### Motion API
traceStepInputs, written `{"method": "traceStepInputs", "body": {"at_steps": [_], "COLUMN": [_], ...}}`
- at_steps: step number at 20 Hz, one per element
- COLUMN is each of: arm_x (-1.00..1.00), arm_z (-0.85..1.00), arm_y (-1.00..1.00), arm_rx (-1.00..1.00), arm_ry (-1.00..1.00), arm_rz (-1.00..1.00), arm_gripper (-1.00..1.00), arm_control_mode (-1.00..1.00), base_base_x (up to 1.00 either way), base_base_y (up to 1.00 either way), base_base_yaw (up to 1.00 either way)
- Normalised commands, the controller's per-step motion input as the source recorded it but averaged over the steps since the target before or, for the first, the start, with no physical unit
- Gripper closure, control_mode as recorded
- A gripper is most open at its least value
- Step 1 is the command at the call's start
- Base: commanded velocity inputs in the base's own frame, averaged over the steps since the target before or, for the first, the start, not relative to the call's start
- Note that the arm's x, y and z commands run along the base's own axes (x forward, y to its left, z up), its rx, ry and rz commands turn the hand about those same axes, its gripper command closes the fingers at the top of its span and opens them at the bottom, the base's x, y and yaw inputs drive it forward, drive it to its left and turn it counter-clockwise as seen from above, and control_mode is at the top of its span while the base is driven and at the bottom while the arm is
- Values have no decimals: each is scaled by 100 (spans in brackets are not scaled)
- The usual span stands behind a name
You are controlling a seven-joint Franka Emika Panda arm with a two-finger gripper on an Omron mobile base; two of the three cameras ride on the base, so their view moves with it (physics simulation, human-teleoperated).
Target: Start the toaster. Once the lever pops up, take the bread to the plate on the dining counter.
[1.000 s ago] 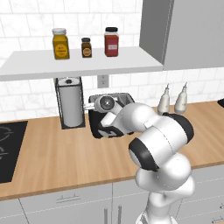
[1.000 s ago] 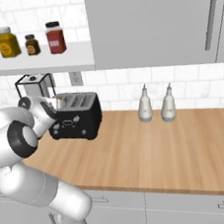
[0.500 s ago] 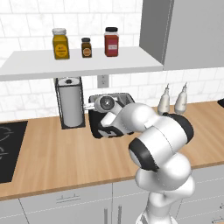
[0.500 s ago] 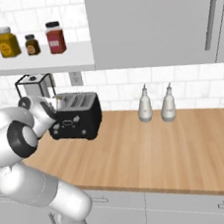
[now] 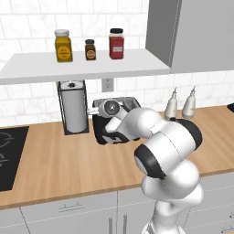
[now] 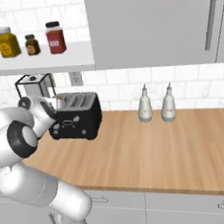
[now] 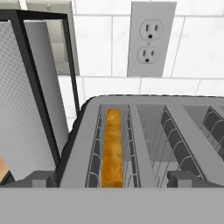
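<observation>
The black toaster [image 7: 144, 131] stands against the tiled wall, and I look down on its top slots. A slice of golden-brown bread [image 7: 113, 148] sits sunk in its leftmost slot. My gripper [image 7: 114, 179] hovers just above the toaster's near edge. It is open, with the two dark fingertips [image 7: 41, 178] set wide apart on either side of the slots and nothing between them. In the base views my wrist [image 5: 111, 109] covers much of the toaster [image 5: 106, 133], whose front [image 6: 78, 123] faces out. The plate and the dining counter are out of view.
A paper-towel holder [image 5: 73, 107] stands right beside the toaster. Two pale bottles [image 6: 144, 105] [image 6: 168, 104] are further along the wooden wall counter [image 6: 153, 148]. A shelf with three jars [image 5: 91, 61] hangs overhead. A hob [image 5: 7, 157] lies at the left.
</observation>
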Motion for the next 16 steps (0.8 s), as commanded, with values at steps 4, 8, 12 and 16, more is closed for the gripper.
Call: {"method": "traceStepInputs", "body": {"at_steps": [4, 8, 12, 16], "arm_x": [0, 0, 0, 0], "arm_z": [0, 0, 0, 0], "arm_y": [0, 0, 0, 0], "arm_rx": [0, 0, 0, 0], "arm_ry": [0, 0, 0, 0], "arm_rz": [0, 0, 0, 0], "arm_gripper": [-100, -100, -100, -100], "arm_control_mode": [-100, -100, -100, -100], "base_base_x": [0, 0, 0, 0], "base_base_y": [0, 0, 0, 0], "base_base_yaw": [0, 0, 0, 0]}}
